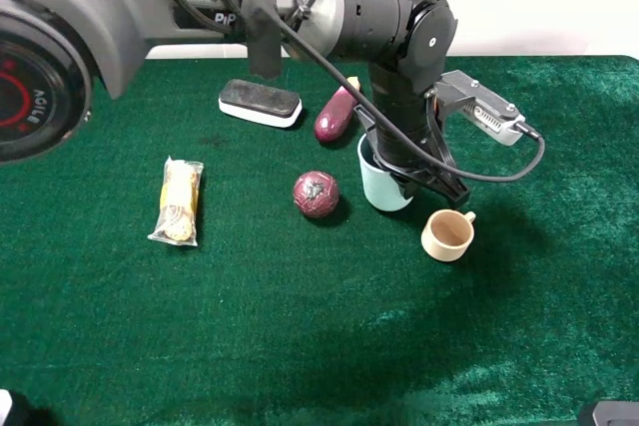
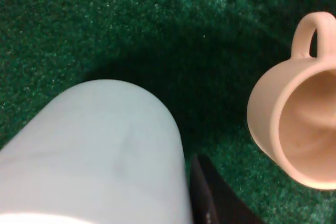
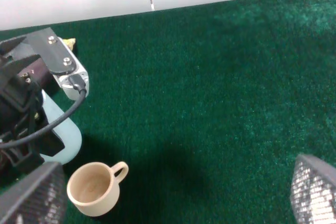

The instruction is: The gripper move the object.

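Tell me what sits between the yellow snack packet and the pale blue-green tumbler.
A dark red ball, on the green cloth, nearer the tumbler than the snack packet; the exterior high view shows it.

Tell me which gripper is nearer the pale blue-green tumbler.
Left. The left gripper sits right at the tumbler, one finger beside its wall; the right gripper hangs open over the cloth, beyond the beige cup.

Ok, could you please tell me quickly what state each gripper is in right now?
Left gripper: at the tumbler, against its wall; closed or not cannot be told.
Right gripper: jaws wide open, holding nothing.
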`<state>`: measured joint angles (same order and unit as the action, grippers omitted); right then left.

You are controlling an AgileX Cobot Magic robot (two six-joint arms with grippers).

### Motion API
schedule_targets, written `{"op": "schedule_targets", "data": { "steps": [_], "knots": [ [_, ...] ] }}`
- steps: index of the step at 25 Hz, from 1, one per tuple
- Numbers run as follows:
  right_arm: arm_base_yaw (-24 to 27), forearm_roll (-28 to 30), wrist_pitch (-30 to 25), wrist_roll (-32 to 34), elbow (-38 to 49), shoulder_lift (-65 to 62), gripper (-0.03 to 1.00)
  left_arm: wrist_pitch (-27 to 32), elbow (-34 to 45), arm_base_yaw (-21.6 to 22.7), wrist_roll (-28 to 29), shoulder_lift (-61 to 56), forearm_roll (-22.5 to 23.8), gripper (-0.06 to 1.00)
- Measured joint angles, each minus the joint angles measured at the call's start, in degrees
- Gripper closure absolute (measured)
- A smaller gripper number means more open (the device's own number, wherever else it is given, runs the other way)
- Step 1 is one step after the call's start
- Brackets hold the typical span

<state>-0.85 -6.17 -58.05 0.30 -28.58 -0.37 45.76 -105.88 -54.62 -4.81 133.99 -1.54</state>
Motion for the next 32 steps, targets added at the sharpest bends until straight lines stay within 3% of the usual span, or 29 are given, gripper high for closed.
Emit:
{"op": "schedule_targets", "data": {
  "steps": [4, 12, 16, 20, 32],
  "knots": [
    [0.00, 0.00, 0.00, 0.00, 0.00, 0.00, 0.32, 0.00, 0.00, 0.00, 0.00, 0.00, 0.00, 0.77],
    [0.00, 0.00, 0.00, 0.00, 0.00, 0.00, 0.32, -0.10, 0.00, 0.00, 0.00, 0.06, 0.00, 0.22],
    [0.00, 0.00, 0.00, 0.00, 0.00, 0.00, 0.32, -0.10, -0.19, 0.00, 0.00, 0.06, 0.00, 0.04],
    [0.00, 0.00, 0.00, 0.00, 0.00, 0.00, 0.32, -0.18, -0.92, 0.00, -0.28, 0.06, 0.00, -0.02],
    [0.00, 0.00, 0.00, 0.00, 0.00, 0.00, 0.32, 0.40, -0.97, 0.00, -0.52, -1.85, -1.06, -0.04]
  ]
}}
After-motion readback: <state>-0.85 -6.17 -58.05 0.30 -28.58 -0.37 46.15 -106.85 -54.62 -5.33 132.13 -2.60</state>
